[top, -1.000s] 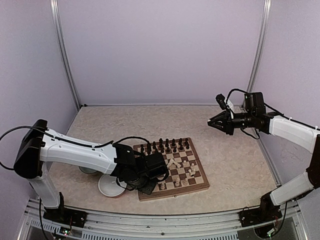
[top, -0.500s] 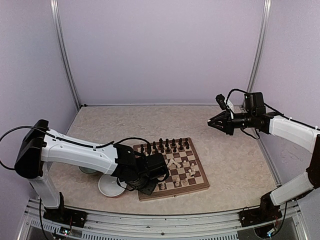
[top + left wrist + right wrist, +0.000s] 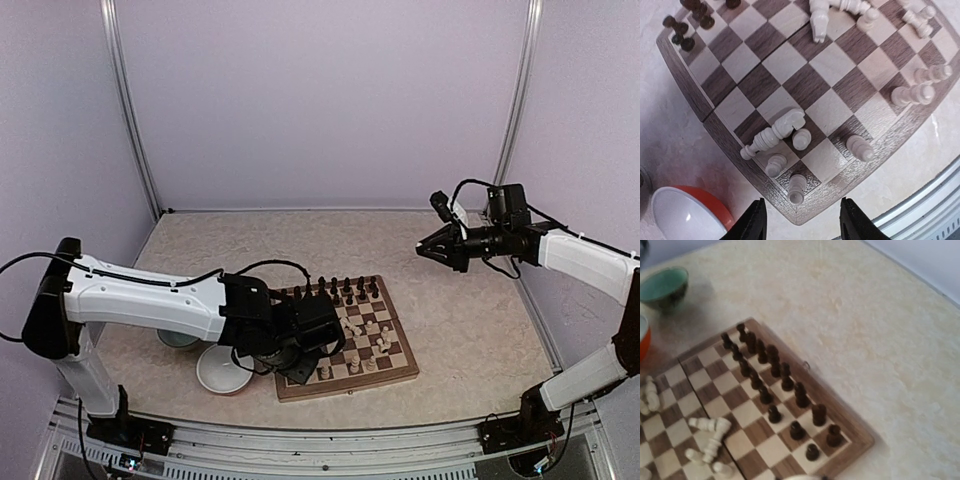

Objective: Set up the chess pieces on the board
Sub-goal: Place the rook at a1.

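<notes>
From above, the left gripper (image 3: 300, 372) is hanging over the near left corner of the board (image 3: 350, 384), which is lying near the table's front edge just beside a white bowl (image 3: 222, 370), while the right gripper (image 3: 424, 247) is hovering clenched, well apart at the far right. At the left wrist, the fingers (image 3: 756, 222) are standing released, gripping nothing, above cream chess pieces (image 3: 777, 135), some of which are lying toppled. At the right wrist, dark chess pieces (image 3: 772, 375) are standing in two rows along the board's far edge.

No text, label, brand or number is legible anywhere (the board (image 3: 790, 65) shows only plain wood).
</notes>
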You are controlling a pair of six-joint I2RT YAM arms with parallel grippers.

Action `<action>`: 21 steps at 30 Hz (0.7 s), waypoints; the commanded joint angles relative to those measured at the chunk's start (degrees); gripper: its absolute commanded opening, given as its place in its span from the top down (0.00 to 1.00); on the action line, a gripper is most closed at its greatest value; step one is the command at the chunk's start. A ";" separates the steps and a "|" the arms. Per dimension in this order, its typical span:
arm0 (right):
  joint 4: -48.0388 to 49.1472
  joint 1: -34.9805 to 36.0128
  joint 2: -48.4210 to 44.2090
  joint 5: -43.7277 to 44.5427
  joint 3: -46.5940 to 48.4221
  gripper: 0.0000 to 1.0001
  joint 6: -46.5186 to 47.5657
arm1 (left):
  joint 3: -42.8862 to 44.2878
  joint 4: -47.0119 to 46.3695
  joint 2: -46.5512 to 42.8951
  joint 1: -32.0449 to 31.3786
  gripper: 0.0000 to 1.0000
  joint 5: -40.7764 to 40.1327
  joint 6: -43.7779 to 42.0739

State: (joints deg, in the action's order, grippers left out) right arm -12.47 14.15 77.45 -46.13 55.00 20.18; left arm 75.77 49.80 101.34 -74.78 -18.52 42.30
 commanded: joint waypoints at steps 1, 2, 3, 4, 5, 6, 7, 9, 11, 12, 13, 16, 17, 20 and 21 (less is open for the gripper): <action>-9.24 3.05 0.46 5.13 4.42 0.99 7.27 | 5.70 1.28 -7.41 1.51 0.47 -3.44 -6.43; -11.27 4.43 0.43 7.05 4.87 0.99 9.47 | 6.57 0.31 -8.44 2.73 0.46 -3.53 -8.46; -13.11 6.18 0.42 9.32 5.27 0.99 11.43 | 7.49 -0.88 -9.10 4.30 0.45 -3.46 -10.49; -14.94 8.53 0.42 11.59 5.63 0.99 13.26 | 8.21 -2.91 -9.93 6.42 0.44 -3.34 -12.67; -16.83 9.69 0.59 13.85 5.98 0.99 14.97 | 8.73 -4.04 -10.35 7.53 0.44 -2.96 -14.67; -18.34 11.57 0.71 16.13 6.35 0.99 16.39 | 8.81 -6.31 -10.86 9.18 0.43 -2.26 -16.87; -19.87 13.18 0.91 18.10 6.61 0.99 17.50 | 8.46 -8.37 -11.29 10.92 0.42 -1.32 -18.65; -21.84 16.06 1.32 21.40 6.77 0.99 18.67 | 7.29 -11.78 -11.78 14.90 0.44 1.72 -21.05; -22.96 17.86 1.54 22.88 6.47 0.99 18.63 | 5.09 -13.22 -11.41 17.75 0.48 4.85 -22.68; -23.14 18.67 1.56 23.32 6.16 0.99 18.22 | 3.50 -13.99 -11.36 18.75 0.50 6.32 -23.48; -23.25 19.17 1.50 23.73 5.78 0.99 17.83 | 1.45 -14.71 -11.41 19.74 0.51 8.30 -24.43; -22.64 20.69 1.01 25.03 4.44 0.99 16.76 | -3.41 -14.81 -11.52 22.27 0.54 13.72 -26.21; -22.53 20.94 0.91 25.24 4.13 0.99 16.70 | -4.50 -14.51 -11.52 22.77 0.54 14.81 -26.80; -23.13 21.41 1.50 26.09 4.48 0.99 17.15 | -6.36 -13.37 -10.78 23.29 0.51 16.03 -28.39; -23.64 21.82 2.02 26.56 5.04 0.99 17.53 | -6.62 -13.30 -10.54 23.28 0.50 16.08 -28.64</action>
State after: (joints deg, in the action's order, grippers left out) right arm -33.89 34.57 78.67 -22.41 59.77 36.67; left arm 70.41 36.56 90.21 -51.94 -7.14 17.52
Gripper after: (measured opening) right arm 0.114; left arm 0.483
